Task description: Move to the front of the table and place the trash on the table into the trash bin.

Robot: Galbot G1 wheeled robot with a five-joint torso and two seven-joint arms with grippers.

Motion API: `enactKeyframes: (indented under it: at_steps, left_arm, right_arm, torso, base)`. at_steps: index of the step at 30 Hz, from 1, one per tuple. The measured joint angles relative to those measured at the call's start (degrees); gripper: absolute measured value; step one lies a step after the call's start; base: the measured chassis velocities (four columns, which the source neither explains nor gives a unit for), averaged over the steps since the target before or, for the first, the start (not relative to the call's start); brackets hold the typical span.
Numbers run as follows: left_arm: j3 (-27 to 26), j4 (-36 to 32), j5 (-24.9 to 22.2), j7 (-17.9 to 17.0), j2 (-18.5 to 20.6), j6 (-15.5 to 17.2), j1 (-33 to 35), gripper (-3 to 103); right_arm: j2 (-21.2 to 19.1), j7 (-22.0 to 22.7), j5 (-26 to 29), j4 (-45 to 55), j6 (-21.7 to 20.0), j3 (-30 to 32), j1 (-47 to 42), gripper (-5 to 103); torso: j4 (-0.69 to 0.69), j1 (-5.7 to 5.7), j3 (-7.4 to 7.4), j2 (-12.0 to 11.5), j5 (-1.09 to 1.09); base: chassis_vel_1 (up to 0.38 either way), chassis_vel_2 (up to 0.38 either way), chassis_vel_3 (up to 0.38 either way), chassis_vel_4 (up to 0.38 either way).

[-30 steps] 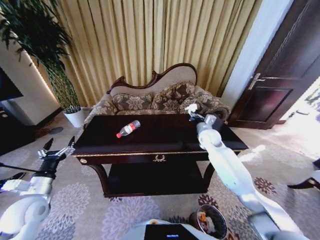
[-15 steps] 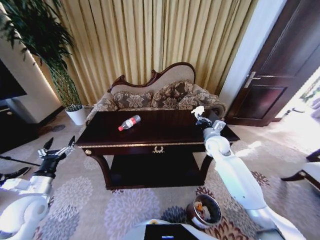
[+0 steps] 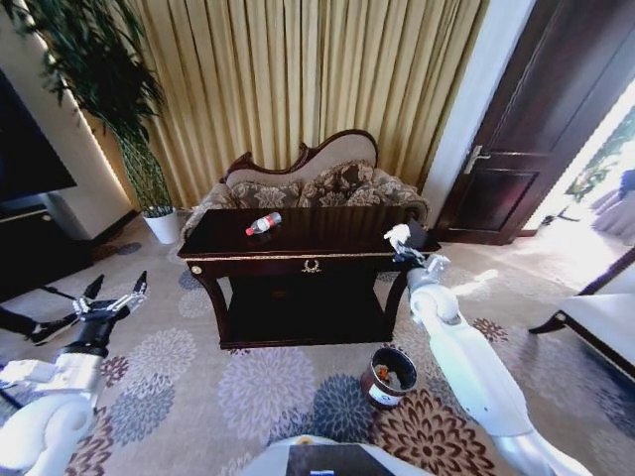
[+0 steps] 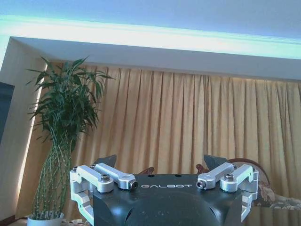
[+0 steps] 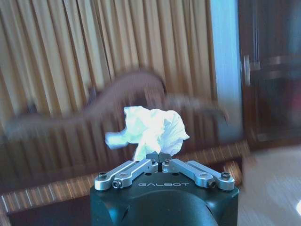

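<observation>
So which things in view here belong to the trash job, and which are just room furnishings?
Job:
table
bottle lying on it
crumpled paper pinched in the right gripper
trash bin on the carpet
left gripper, open, low beside the robot

Not the job:
sofa
potted plant
curtains
door

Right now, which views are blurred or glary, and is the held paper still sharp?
Right wrist view: sofa and curtain behind smear with motion blur, while the crumpled white paper in the right gripper stays crisp. Head view: wide-angle bending, bright glare at the doorway, sheen on the table. Left wrist view: sharp, left gripper open.
</observation>
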Motion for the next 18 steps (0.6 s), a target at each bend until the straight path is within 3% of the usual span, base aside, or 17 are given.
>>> enactKeyframes:
  at_steps: [6, 10, 14, 18]
  left_arm:
    - [0.0, 0.5, -0.3, 0.2, 0.2, -0.2, 0.0, 100]
    - [-0.1, 0.8, -0.9, 0.4, 0.4, -0.5, 0.2, 100]
    - [0.0, 1.1, -1.0, 1.0, 0.5, -1.0, 0.6, 100]
    - [0.1, 1.4, -1.2, 1.3, 0.6, -1.2, 0.6, 100]
  right_arm:
    - [2.0, -1.2, -4.4, -9.9, 0.1, 0.2, -1.8, 0]
    - [2.2, -4.1, -10.7, -20.5, 2.6, 0.8, -2.9, 0]
    - [2.6, -4.0, -14.7, -27.5, 5.0, 1.3, -2.9, 0]
    - [3.2, -4.8, -18.4, -30.6, 4.8, 2.6, -4.8, 0]
  torso:
    - [0.02, 0.15, 0.06, -0.1, 0.01]
    - [0.0, 0.09, 0.03, -0.1, 0.01]
    - [0.0, 0.01, 0.0, 0.0, 0.01]
    - [0.02, 0.02, 0.01, 0.0, -0.01]
  base:
    - [-0.025, 0.028, 0.027, -0.036]
    - [-0.029, 0.025, 0.018, -0.013]
    - [0.0, 0.0, 0.0, 0.0]
    - [0.0, 0.0, 0.0, 0.0]
